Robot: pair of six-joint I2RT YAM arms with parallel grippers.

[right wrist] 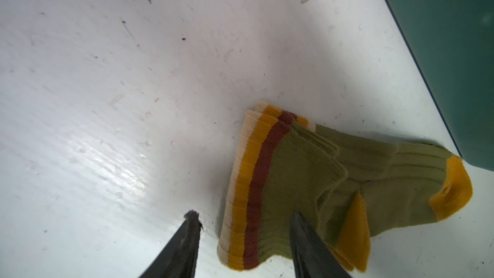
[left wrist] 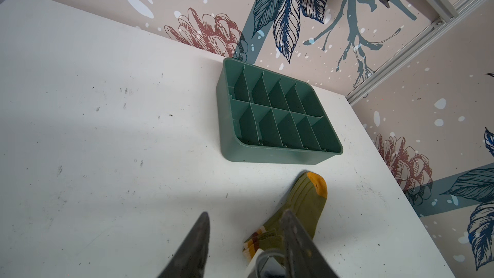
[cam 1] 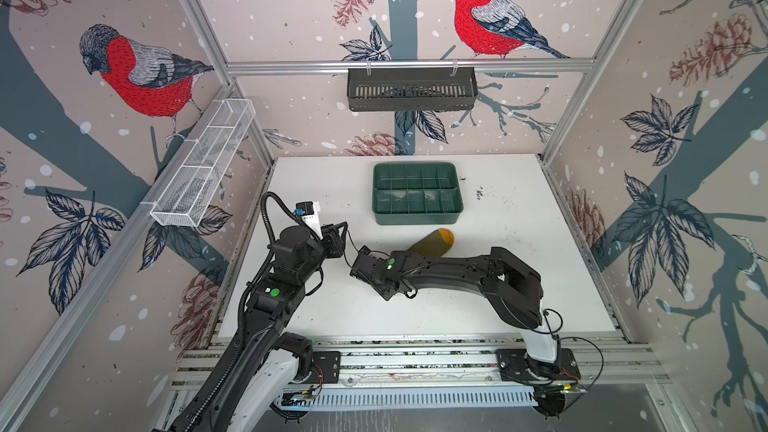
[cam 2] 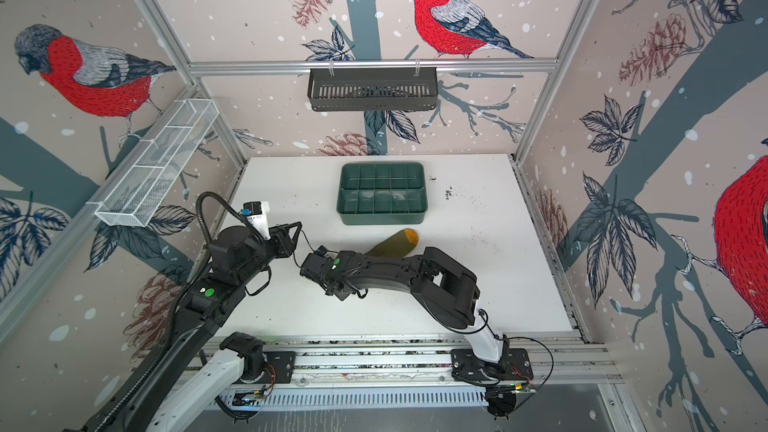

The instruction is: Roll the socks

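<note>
The socks [right wrist: 307, 172] are olive-green with orange toes and cream, orange and brown cuff stripes. They lie flat on the white table, one on the other. In both top views only the toe end [cam 1: 434, 241] [cam 2: 399, 241] shows, because my right arm [cam 1: 449, 270] covers the rest. My right gripper [right wrist: 243, 213] hovers open over the striped cuff, one finger beside the cuff edge and one over the leg. My left gripper [left wrist: 246, 213] is part open high above the table, off to the left of the socks, with nothing between its fingers.
A dark green compartmented tray [cam 1: 417, 218] [left wrist: 267, 156] stands empty just beyond the socks' toe. A white wire basket [cam 1: 199, 168] hangs on the left wall and a black slotted basket [cam 1: 411, 89] on the back rail. Dark specks [cam 1: 480, 193] lie right of the tray.
</note>
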